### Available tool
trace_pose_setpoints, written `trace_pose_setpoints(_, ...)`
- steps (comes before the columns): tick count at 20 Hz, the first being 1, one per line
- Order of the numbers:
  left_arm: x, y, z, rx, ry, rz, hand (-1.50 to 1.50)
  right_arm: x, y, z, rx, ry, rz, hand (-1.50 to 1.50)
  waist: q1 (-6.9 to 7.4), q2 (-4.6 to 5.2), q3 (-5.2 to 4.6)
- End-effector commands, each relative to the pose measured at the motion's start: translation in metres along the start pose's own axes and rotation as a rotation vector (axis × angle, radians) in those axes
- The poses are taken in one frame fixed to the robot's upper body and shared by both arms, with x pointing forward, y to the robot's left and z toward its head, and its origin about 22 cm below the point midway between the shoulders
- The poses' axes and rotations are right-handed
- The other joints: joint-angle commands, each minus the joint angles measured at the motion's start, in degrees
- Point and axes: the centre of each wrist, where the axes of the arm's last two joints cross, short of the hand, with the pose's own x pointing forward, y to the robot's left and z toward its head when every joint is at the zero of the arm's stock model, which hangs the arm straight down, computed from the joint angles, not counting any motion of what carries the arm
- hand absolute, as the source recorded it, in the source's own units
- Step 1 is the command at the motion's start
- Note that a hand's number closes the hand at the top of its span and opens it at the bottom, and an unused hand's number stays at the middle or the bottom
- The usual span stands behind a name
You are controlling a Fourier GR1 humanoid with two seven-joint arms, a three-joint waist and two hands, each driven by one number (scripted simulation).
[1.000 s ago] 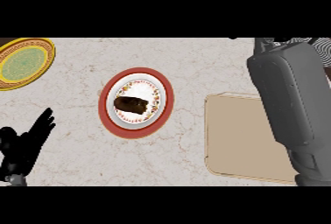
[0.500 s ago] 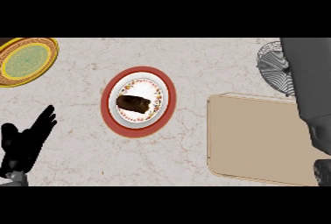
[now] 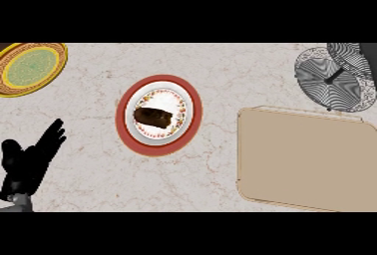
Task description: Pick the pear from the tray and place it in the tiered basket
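Pear is not being shown anywhere in the head view, so its place, its long axis and the way it points cannot be told

Nearest, at the lower left edge, the left hand (image 3: 26,167) is being held open and upright on its grey forearm; its black fingers (image 3: 50,135) are being kept straight and slightly spread, pointing up and to the right, with nothing being grasped or touched

At the right, the tray (image 3: 309,159) is being seen as a flat, tan, rounded rectangle with a thin raised lip, lying on the pale, veined, marble-like counter (image 3: 221,64)

Near the middle, a round plate (image 3: 121,117) with a red rim and a white, flower-patterned centre is being shown, carrying a dark brown lump of food (image 3: 153,116)

Farther off, in the upper right corner just beyond the tray, the tiered basket (image 3: 335,77) is being seen from above as round, fine wire mesh with a dark centre post

In the far left corner, a yellow-rimmed green plate (image 3: 29,67) is being cut by the view's edge
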Motion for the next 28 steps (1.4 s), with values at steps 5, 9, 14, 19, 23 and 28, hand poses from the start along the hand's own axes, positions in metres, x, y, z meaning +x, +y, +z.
trace_pose_setpoints(5,0.011,-0.002,-0.007,0.000,-0.008,-0.013,0.00,-0.033,-0.032,-0.026,0.023,-0.133,0.391,1.50,0.64,0.24,0.09)
trace_pose_setpoints(9,-0.001,-0.010,-0.005,-0.010,-0.013,-0.017,0.00,-0.037,-0.053,-0.039,0.047,-0.162,0.399,1.50,0.87,0.31,0.09)
trace_pose_setpoints(14,-0.007,0.000,0.000,-0.019,0.013,-0.011,0.00,-0.042,-0.046,-0.038,0.089,-0.195,0.485,1.50,1.01,0.33,0.09)
trace_pose_setpoints(19,-0.006,-0.001,-0.004,-0.037,-0.008,-0.014,0.00,-0.037,-0.042,-0.039,0.170,-0.119,0.489,1.50,1.85,0.73,0.09)
trace_pose_setpoints(23,-0.003,-0.001,-0.004,-0.010,-0.001,-0.011,0.00,-0.063,-0.028,-0.033,0.394,0.067,0.495,1.50,0.88,0.36,0.07)
trace_pose_setpoints(28,0.013,-0.022,-0.008,-0.026,-0.011,-0.009,0.00,-0.070,-0.032,-0.034,0.444,0.240,0.506,-1.50,1.17,0.33,0.17)
